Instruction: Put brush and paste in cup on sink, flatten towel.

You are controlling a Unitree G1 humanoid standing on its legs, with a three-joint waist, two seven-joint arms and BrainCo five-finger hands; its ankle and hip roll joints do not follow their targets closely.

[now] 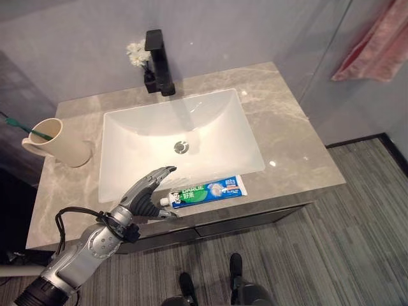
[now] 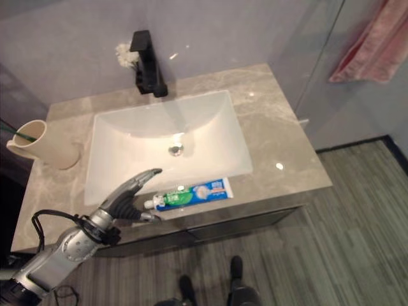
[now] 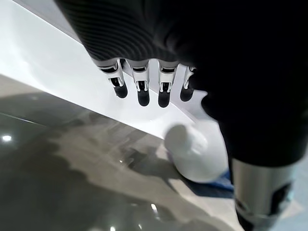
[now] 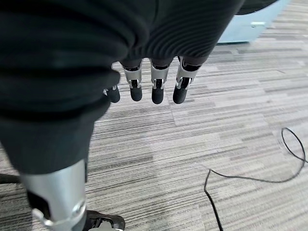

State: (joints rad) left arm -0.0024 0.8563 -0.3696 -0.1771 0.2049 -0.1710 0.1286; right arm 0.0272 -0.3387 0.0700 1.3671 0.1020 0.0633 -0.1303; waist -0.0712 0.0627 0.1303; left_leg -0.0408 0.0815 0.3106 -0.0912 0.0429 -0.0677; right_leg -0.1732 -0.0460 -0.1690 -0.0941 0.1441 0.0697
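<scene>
Toothpaste (image 1: 209, 192) lies flat on my worktop (image 1: 299, 146), just in front of the sink (image 1: 140, 137). My left hand (image 1: 145, 194) hangs spread open by its cap end, holding nothing. My right hand (image 4: 144, 89) hangs open above the floor.

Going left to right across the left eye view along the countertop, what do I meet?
Cream ceramic cup holding a green toothbrush → left hand → blue-and-green toothpaste tube → bare grey marble countertop → pink towel hanging on the wall.
</scene>
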